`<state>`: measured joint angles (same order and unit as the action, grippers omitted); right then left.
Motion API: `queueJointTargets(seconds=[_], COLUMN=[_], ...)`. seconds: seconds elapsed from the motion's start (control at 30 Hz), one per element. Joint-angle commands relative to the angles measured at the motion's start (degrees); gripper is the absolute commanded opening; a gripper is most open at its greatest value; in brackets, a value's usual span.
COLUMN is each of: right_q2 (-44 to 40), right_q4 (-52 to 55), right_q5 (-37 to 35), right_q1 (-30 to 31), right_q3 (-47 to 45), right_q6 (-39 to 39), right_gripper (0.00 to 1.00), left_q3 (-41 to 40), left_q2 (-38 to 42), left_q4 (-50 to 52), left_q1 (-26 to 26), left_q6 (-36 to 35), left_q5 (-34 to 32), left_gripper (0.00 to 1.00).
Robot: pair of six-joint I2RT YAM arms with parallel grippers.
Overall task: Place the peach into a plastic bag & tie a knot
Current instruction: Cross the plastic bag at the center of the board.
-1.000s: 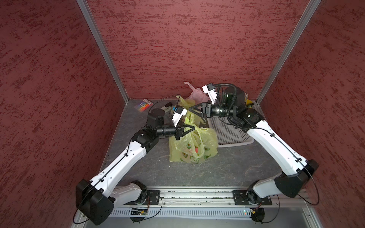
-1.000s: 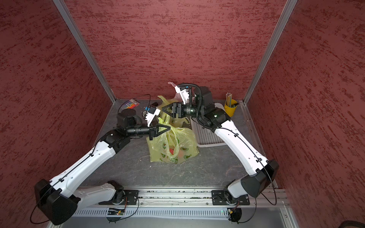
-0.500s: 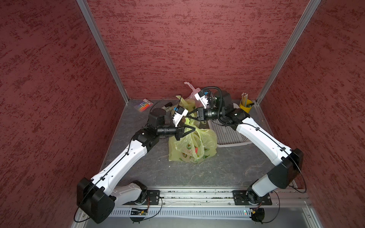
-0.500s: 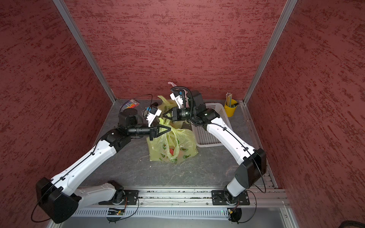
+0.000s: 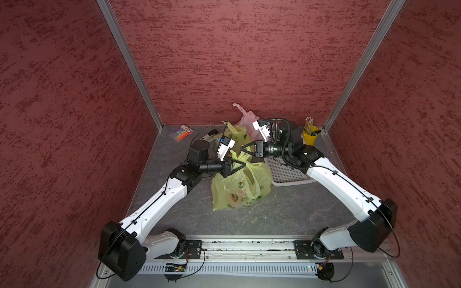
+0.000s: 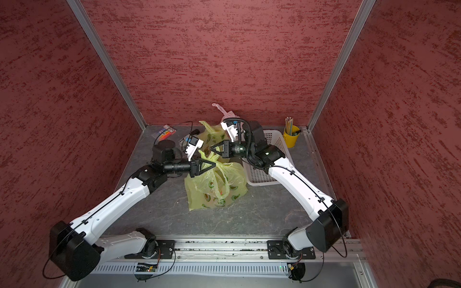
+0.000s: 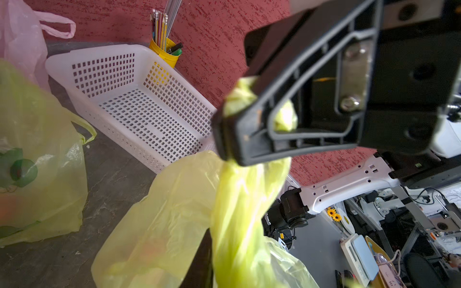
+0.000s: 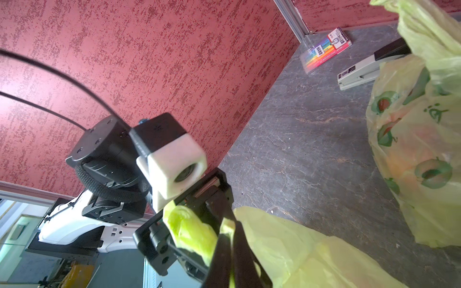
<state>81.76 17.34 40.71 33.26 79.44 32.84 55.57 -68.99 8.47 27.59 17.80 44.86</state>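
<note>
A yellow-green plastic bag point(image 5: 239, 192) with avocado prints lies mid-table in both top views. Through its film the peach point(image 7: 152, 249) shows only as a faint orange blur in the left wrist view. My right gripper point(image 5: 241, 149) is shut on one twisted bag handle point(image 7: 239, 219), which hangs taut below its tips. My left gripper point(image 5: 245, 164) sits just in front of it with the other bunched handle point(image 8: 189, 229) between its fingers. Those fingers are close together, and their tips are hidden by plastic and by the right fingers point(image 8: 239, 249).
A second yellow-green bag point(image 5: 237, 131) and a pink bag point(image 5: 245, 119) stand by the back wall. A white perforated basket point(image 5: 289, 174) lies right of the bag, under my right arm. A yellow pencil cup point(image 5: 310, 136) is at back right, a stapler point(image 8: 361, 72) and colour card point(image 5: 181, 132) at back left.
My right gripper moved down a little and went from open to shut on a bag handle. The left arm has hardly moved.
</note>
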Motion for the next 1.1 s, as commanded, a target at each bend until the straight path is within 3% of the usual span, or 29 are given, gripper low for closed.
queueJointTargets(seconds=[0.0,0.33,0.7,1.07], right_q2=[-2.7,-7.1,-15.0,-9.8], right_q4=[-2.7,-2.5,-13.2,-19.5], right_q5=[-2.3,-5.0,-5.2,-9.1], right_q1=[-0.1,-0.1,3.3,7.3], right_q3=[-0.9,-6.4,-25.2,-30.4], right_q6=[0.4,-0.1,8.2,10.3], right_gripper=[0.0,0.0,0.0,0.0], left_q3=[-1.0,-1.3,-3.3,-3.7], left_q2=[-1.1,-2.4,0.0,1.8], left_q4=[-1.8,-1.5,-3.8,-2.5], left_q1=[-0.3,-0.4,-0.3,1.2], left_q6=[2.0,2.4,3.6,3.4], left_q5=[-1.3,-2.7,-6.3,-7.3], left_gripper=[0.21,0.18,0.07,0.06])
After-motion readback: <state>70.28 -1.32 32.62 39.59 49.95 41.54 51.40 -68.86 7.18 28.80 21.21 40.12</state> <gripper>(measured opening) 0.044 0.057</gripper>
